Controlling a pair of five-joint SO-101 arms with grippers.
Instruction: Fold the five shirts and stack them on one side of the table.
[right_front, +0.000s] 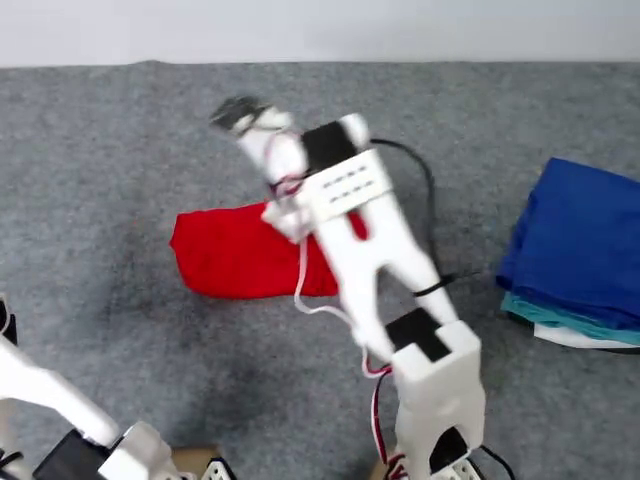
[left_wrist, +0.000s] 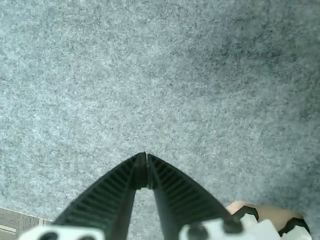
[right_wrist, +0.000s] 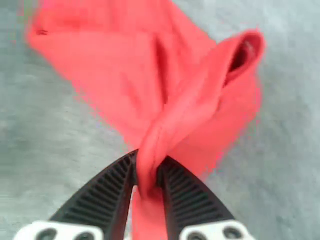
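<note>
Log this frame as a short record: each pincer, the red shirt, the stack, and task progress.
right pincer: shut on a bunched fold of the red shirt
left pincer: shut, empty, over the bare grey table
red shirt: mid-table, partly under the right arm, not yet stacked
stack: at the table edge on the right arm's side; blue on top, teal under it, then white, black lowest
progress: four shirts visible in the stack, red one being handled

The high view looks down over the grey felt table (right_front: 100, 150); both wrist views face it closely, the right sharing the crumpled red shirt (right_front: 230, 255).
</note>
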